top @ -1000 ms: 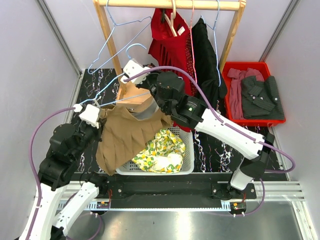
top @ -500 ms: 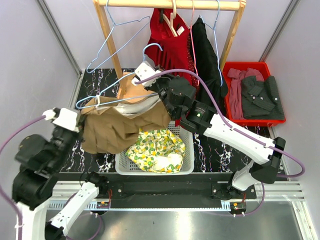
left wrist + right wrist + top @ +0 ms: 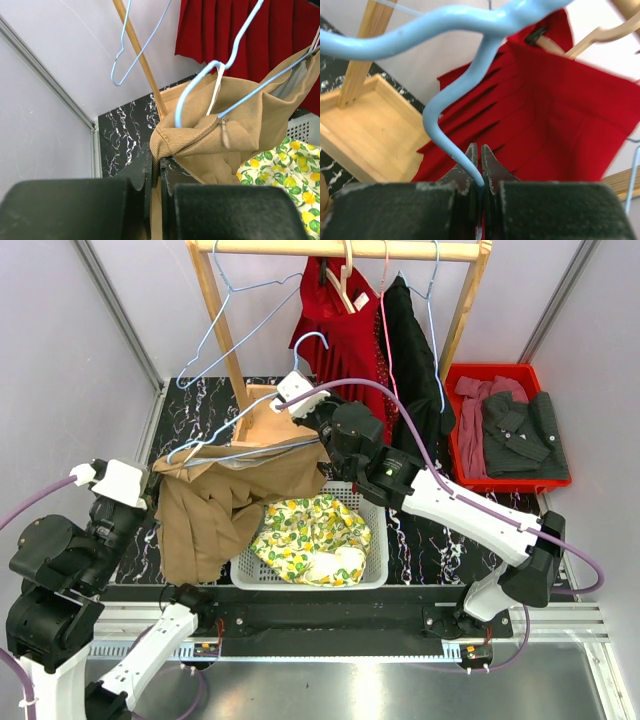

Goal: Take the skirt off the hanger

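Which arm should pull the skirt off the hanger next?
Left. The left gripper is shut on the tan skirt at its waistband, so it can probably draw the fabric off the blue hanger. The right gripper is clamped on the hanger's neck, best kept steadying it.

**Robotics lab test cell, fitted out as a garment-handling station**

Grey panel walls with metal framing strips are enclosing a black marbled tabletop. A left robot arm and a right robot arm are sitting on a mounting rail at its near edge. A wooden garment rack is carrying a red garment and a black garment. A red bin of folded clothes and a white basket are standing on the tabletop.
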You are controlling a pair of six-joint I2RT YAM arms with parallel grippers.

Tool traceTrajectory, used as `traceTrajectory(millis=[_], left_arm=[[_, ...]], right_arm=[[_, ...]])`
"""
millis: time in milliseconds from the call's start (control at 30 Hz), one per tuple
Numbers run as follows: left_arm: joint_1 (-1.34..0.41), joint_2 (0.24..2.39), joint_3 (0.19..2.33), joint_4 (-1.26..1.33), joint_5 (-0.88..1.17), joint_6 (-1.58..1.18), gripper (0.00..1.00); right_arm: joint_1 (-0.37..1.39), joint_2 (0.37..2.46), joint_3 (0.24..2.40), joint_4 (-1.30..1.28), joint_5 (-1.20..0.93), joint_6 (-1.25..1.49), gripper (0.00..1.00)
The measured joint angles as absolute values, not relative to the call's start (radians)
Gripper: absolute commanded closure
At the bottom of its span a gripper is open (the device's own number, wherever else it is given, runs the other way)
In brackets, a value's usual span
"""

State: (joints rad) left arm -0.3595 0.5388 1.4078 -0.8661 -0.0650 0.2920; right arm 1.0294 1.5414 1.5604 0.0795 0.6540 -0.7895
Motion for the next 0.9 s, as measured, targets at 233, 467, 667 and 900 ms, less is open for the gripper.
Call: traceTrajectory(millis=[233,467,667,900], left_arm=[[-0.348,0.541,1.408,-0.892,-0.037,0.281,0.98],[-0.329,0.541,1.408,-0.893,-0.023,0.262,0.97],[-0.321,0.541,1.407,-0.889,0.027,0.235,0.96],[-0.321,0.543,1.398,-0.855,0.07,0.227,0.94]], right_arm=[[1.023,1.548,1.517,0.04,0.65,-0.727,1.0],[1.068,1.657,1.584,0.024,0.715,-0.696,1.0],[1.094,1.73,1.569,-0.007,0.777,-0.677,1.0],[1.127,1.649,1.403,-0.029,0.775,-0.748,1.0]])
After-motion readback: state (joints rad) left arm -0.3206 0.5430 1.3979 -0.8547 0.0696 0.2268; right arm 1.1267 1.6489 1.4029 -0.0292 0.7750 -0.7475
